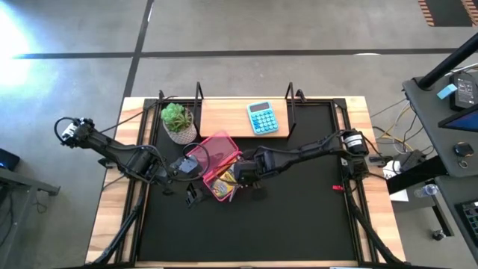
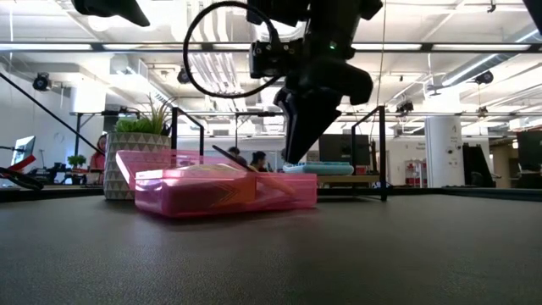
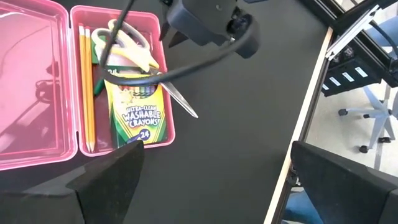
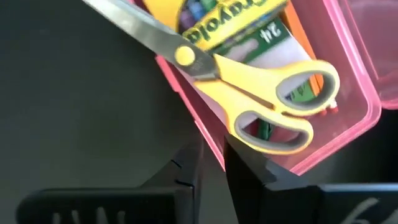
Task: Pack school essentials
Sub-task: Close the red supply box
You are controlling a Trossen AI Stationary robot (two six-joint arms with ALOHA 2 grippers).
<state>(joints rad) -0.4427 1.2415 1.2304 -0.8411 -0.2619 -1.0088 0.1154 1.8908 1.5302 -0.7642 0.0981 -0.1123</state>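
Note:
An open pink pencil case lies on the black mat, its lid tilted up beside the tray. In the tray are two orange pencils, a crayon box and yellow-handled scissors. The scissors' handles lie on the crayon box, and the blades stick out over the tray's wall. My right gripper hangs just above that wall beside the handles, with a narrow gap between its fingers, touching nothing. My left gripper is wide open at the case's near side. The blue pen is not visible.
A potted plant stands at the case's far left. A light-blue calculator lies on the wooden board along the far edge. Black frame rails border the mat. Bare mat stretches toward the near and right sides.

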